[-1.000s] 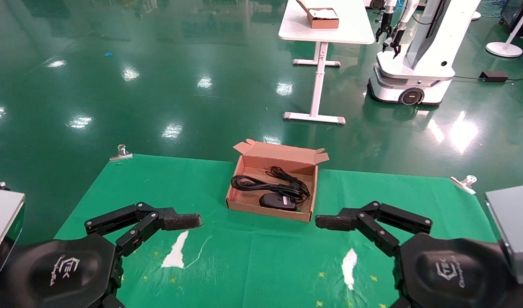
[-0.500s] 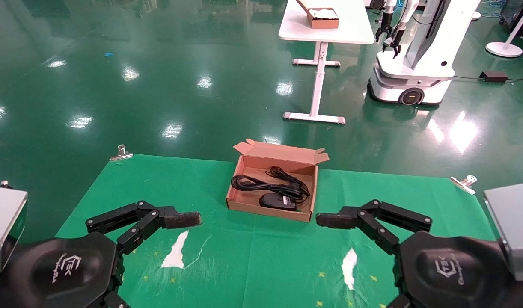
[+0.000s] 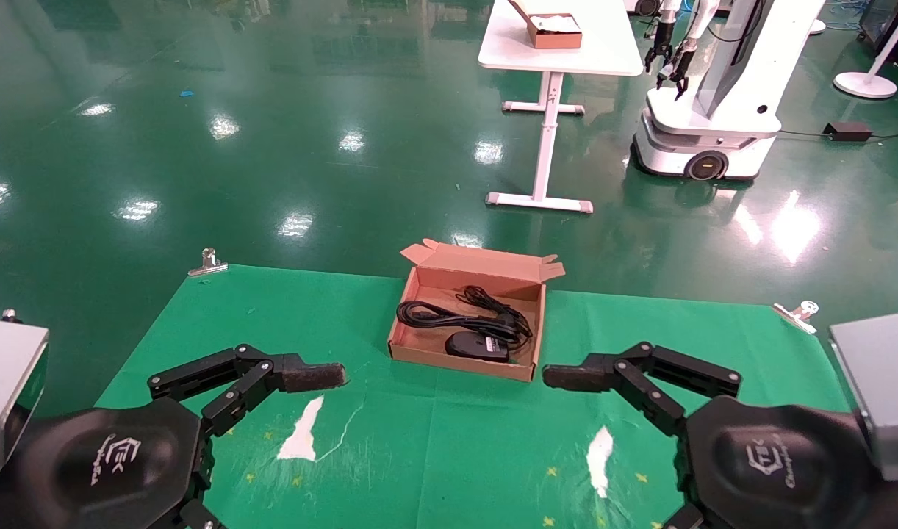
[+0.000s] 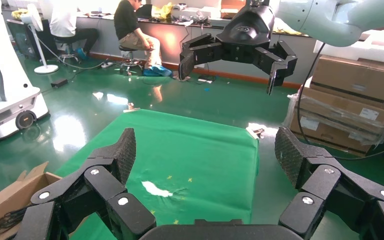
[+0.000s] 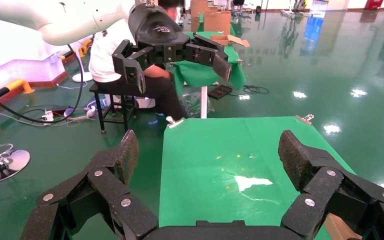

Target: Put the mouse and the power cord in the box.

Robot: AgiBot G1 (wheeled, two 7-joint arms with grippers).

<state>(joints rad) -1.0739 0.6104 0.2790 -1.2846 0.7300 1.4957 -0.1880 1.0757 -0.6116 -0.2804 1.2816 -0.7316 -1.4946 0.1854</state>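
Note:
The brown cardboard box sits open at the middle back of the green cloth, its flap lid standing up behind. Inside it lies the black mouse near the front wall. The looped power cord lies behind the mouse, also inside. A corner of the box shows in the left wrist view. My left gripper hovers in front of the box to its left, open and empty. On the other side, my right gripper is level with it, open and empty.
Metal clips pin the cloth's back corners. White torn patches mark the cloth near me. Far off on the floor stand a white table with a small brown box and another robot.

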